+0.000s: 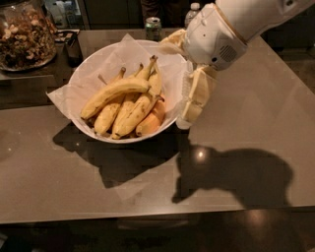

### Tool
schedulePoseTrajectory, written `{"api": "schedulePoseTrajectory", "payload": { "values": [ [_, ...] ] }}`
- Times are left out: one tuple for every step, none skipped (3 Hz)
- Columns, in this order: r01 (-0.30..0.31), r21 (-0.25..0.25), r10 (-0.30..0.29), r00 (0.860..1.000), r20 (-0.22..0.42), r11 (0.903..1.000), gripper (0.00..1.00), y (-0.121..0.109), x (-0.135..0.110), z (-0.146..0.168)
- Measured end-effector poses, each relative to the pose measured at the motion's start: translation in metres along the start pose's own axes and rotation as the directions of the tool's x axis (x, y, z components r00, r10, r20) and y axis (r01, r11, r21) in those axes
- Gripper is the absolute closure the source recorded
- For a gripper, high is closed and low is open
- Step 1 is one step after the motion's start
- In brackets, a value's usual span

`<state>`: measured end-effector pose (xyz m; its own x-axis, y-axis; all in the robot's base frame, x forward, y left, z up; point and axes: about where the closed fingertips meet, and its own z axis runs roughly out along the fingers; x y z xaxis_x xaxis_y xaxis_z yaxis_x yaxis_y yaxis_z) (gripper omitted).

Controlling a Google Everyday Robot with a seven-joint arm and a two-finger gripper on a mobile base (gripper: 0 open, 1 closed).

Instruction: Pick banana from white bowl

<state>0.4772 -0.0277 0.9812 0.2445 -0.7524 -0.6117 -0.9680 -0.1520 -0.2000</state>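
The white bowl [83, 74], lined with crinkled white paper, stands at the back middle of the table. Several bananas lie in it. The banana [115, 92] is the longest pale-yellow one and lies on top, slanting from lower left to upper right. Shorter speckled bananas and an orange-tinted fruit [153, 119] lie beside and under it. My gripper [184, 71] is at the bowl's right rim, open and empty. One cream finger [197, 96] hangs down outside the rim, and the other finger [172, 44] reaches over the back of the rim. It does not touch the banana.
A glass jar of nuts [24, 34] stands at the back left. A soda can [153, 25] and a water bottle [193, 11] stand behind the bowl. The table's front edge runs near the bottom. My arm's shadow falls on the table at the right.
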Motion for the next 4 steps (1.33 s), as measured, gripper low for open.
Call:
{"api": "schedulePoseTrajectory", "payload": {
  "values": [
    [0.070,-0.031,-0.069,0.997,0.031,0.9971,0.00,-0.021,-0.029,0.016],
    [0.127,-0.076,-0.122,0.990,0.070,0.9890,0.00,-0.035,-0.052,0.041],
    [0.131,-0.077,-0.126,0.989,0.072,0.9884,0.00,-0.035,-0.054,0.043],
    [0.131,-0.077,-0.125,0.989,0.072,0.9884,0.17,-0.035,-0.054,0.043]
  ]
}}
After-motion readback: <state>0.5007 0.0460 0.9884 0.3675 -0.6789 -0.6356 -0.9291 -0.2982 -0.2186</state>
